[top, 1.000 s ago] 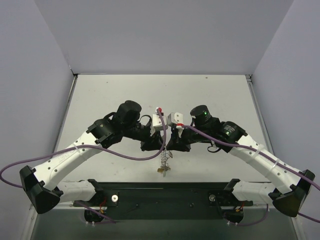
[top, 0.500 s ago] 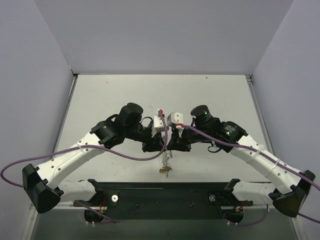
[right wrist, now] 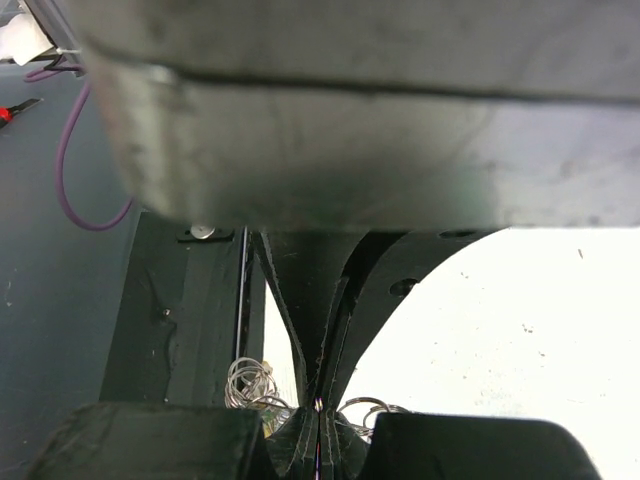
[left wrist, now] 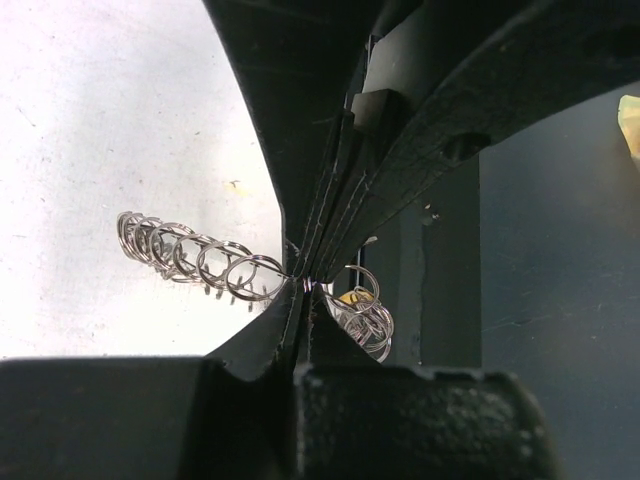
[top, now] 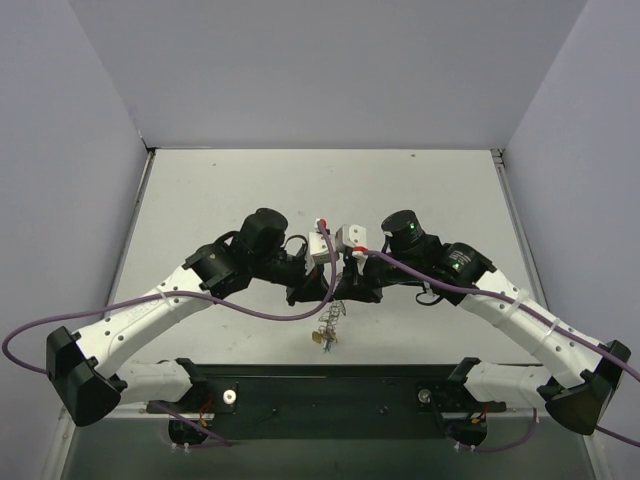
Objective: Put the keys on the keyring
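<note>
Nearest the bases, the keys (top: pixel 322 340) dangle at the low end of the keyring (top: pixel 329 320), directly beneath the 2 claws, where the left gripper (left wrist: pixel 303 290) and right gripper (right wrist: pixel 318 407) meet tip to tip, each pinched tight on its coiled rim.

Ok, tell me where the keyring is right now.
Top view: the keyring sits centre, nearer the table's front edge, pinched where the left gripper and right gripper meet.

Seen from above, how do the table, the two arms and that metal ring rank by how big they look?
Largest to smallest, in the top view:
1. table
2. left arm and right arm: they look alike, so no ranking between them
3. keyring, by far the smallest
</note>
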Robot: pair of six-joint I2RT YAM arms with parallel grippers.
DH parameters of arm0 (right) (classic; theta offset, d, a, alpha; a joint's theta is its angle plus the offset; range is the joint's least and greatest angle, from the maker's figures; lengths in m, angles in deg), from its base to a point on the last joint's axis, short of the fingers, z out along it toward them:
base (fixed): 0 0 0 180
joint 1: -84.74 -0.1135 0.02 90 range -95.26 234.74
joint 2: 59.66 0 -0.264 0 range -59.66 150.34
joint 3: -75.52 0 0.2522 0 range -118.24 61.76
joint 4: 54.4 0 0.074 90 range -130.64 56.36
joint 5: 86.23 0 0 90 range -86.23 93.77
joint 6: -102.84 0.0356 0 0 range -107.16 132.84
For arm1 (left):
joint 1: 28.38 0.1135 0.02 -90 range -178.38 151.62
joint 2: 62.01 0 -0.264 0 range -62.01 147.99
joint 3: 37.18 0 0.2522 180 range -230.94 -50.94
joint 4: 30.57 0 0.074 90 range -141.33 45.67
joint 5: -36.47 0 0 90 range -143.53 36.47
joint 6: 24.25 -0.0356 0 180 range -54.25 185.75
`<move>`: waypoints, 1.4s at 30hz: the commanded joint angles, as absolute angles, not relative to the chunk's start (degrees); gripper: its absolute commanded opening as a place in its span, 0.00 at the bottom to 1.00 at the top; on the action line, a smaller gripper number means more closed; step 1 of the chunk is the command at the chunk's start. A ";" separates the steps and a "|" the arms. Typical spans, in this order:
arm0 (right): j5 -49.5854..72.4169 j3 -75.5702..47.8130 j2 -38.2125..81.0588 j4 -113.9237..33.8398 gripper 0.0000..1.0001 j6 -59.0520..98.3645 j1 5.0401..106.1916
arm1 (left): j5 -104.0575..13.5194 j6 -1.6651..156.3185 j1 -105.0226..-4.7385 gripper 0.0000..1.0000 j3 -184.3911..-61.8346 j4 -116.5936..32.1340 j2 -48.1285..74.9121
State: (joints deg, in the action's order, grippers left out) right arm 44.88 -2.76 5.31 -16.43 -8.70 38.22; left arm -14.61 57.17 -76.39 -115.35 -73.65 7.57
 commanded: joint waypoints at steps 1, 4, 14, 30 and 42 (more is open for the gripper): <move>47.02 -3.90 3.27 -20.33 0.00 -9.31 37.90 | -13.54 57.66 -76.72 0.00 -115.63 -68.68 7.77; 46.15 -3.99 3.10 -20.51 0.00 -9.22 37.98 | -13.80 58.45 -76.72 0.00 -114.58 -67.28 7.42; 44.29 0.93 -3.23 -30.60 0.58 -2.46 40.18 | -20.04 61.88 -76.81 0.00 -106.67 -54.62 0.66; 49.92 4.19 -5.26 -34.40 0.60 8.00 47.21 | -21.71 65.40 -76.81 0.00 -97.35 -35.72 -6.29; 53.51 3.75 -2.27 -33.17 0.44 11.08 48.62 | -20.57 64.61 -76.72 0.00 -97.44 -36.60 -7.26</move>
State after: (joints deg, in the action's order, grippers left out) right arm 49.84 4.17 -2.62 -31.42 9.86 48.03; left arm -21.78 64.97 -76.46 -96.46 -41.70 -5.24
